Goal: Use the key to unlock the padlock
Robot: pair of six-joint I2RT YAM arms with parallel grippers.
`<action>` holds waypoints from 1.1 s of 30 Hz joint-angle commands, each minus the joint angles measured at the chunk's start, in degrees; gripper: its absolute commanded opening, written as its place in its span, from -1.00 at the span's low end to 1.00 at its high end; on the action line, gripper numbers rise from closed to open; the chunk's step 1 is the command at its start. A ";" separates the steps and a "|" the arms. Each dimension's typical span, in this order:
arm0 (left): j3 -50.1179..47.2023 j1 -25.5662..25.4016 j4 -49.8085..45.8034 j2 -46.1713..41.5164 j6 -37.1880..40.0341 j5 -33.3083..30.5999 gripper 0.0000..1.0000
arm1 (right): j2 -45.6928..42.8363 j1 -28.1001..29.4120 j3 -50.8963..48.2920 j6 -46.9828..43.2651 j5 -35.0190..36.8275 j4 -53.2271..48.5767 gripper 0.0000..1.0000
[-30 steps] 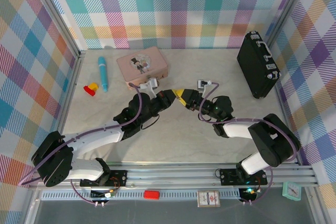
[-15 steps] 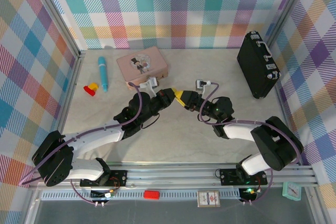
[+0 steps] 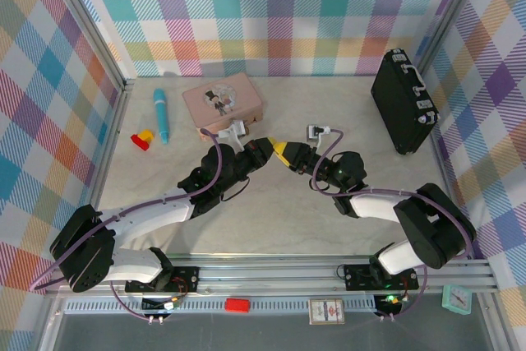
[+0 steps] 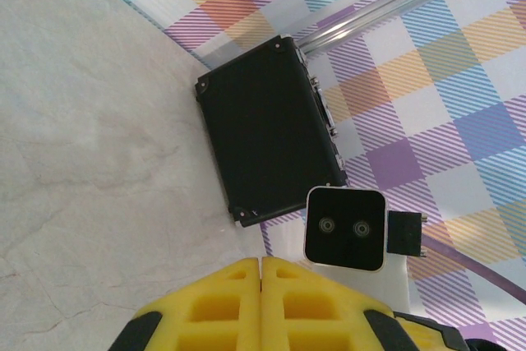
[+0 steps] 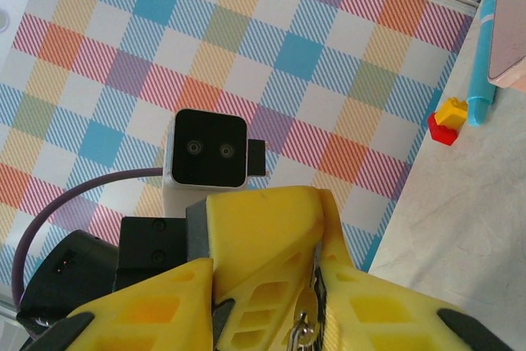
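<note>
Both grippers meet tip to tip above the middle of the table. My left gripper (image 3: 282, 149) (image 4: 261, 262) is shut, its yellow fingers pressed together. In the right wrist view its tip (image 5: 319, 203) pokes between my right gripper's (image 5: 267, 285) (image 3: 294, 154) jaws, which stand apart around it. At the seam of the left fingers hangs the padlock (image 5: 306, 318), brass with a thin silver shackle towards the camera, close against my right finger (image 5: 386, 310). A thin dark strip in that seam just above the padlock looks like the key (image 5: 317, 273); most of it is hidden.
A pink tin box (image 3: 222, 101) lies at the back left of centre. A blue pen (image 3: 161, 116) and red and yellow blocks (image 3: 143, 138) lie further left. A black case (image 3: 401, 100) (image 4: 267, 129) stands at the back right. Checked walls surround the table.
My right gripper's jaws have narrowed and it has edged slightly left onto the left gripper's tip. The left gripper stays shut and nearly still.
</note>
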 commanded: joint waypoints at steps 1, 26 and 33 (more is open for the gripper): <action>-0.20 0.62 3.07 -2.01 -0.54 -1.06 -1.00 | -1.41 0.69 -0.86 -0.95 0.17 -0.62 -0.33; 0.08 0.68 3.08 -2.81 -0.28 -1.71 -1.00 | -2.56 0.77 -2.04 -1.31 3.18 -8.50 -0.26; 0.12 0.69 2.65 -2.98 -0.01 -2.36 -1.00 | -1.97 0.71 -1.87 -1.01 3.19 -8.87 -0.34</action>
